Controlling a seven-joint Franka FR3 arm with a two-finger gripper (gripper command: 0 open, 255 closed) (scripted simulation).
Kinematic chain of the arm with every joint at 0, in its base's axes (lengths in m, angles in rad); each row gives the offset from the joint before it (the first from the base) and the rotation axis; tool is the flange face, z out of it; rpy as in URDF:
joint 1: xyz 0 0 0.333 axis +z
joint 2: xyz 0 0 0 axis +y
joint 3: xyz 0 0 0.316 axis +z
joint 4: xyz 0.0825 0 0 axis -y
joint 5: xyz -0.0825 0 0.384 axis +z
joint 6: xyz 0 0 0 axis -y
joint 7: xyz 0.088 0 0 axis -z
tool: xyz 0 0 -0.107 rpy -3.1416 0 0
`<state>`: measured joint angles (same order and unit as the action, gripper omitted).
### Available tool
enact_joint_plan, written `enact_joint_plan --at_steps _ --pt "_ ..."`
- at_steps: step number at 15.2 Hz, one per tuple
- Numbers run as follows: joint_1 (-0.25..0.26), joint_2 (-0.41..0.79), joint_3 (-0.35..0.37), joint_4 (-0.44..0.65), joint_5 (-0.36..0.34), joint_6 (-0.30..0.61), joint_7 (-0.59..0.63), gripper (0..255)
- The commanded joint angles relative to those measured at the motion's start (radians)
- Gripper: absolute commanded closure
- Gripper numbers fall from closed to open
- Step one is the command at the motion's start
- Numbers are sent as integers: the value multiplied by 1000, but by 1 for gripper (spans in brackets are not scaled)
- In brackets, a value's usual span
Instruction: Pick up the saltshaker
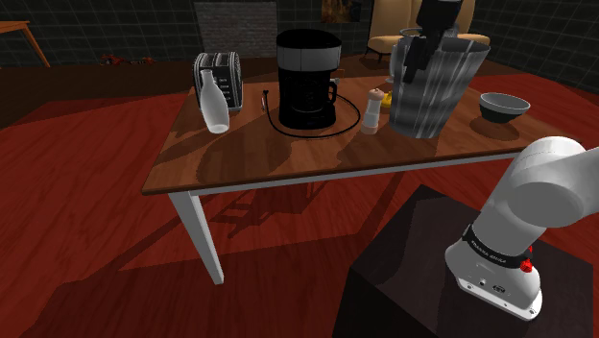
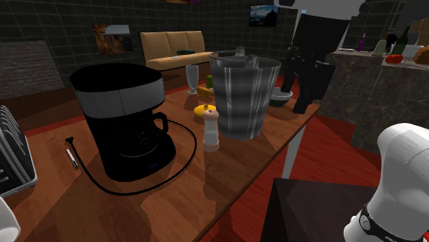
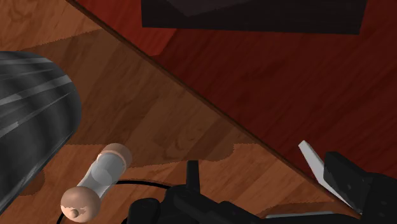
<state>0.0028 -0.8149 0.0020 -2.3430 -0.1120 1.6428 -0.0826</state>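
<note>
The saltshaker (image 1: 374, 108) is a small clear cylinder with a pale brown cap and base. It stands upright on the wooden table (image 1: 269, 158), between the black coffee maker (image 1: 307, 79) and the tall ribbed metal bucket (image 1: 437, 86). The second exterior view has the saltshaker (image 2: 211, 129) just in front of the bucket (image 2: 244, 93). My black gripper (image 1: 415, 62) hangs high beside the bucket, above the shaker and towards the shoulder view's right of it, apart from it. In the wrist view the saltshaker (image 3: 95, 181) lies far below, beside the bucket (image 3: 32, 114).
A toaster (image 1: 218, 77) and a white bottle (image 1: 213, 101) stand at the table's left end in the shoulder view. The coffee maker's cord (image 1: 317, 130) loops towards the shaker. A dark bowl (image 1: 504, 106) sits at the right end, and a yellow object (image 1: 386, 96) lies behind the shaker.
</note>
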Motion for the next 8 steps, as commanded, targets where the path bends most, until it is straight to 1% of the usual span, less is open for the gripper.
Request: enact_joint_plan --at_steps 1,8 --pt "0 0 0 0 0 0 0 0" --pt "-26 192 -130 49 -40 141 -122 0"
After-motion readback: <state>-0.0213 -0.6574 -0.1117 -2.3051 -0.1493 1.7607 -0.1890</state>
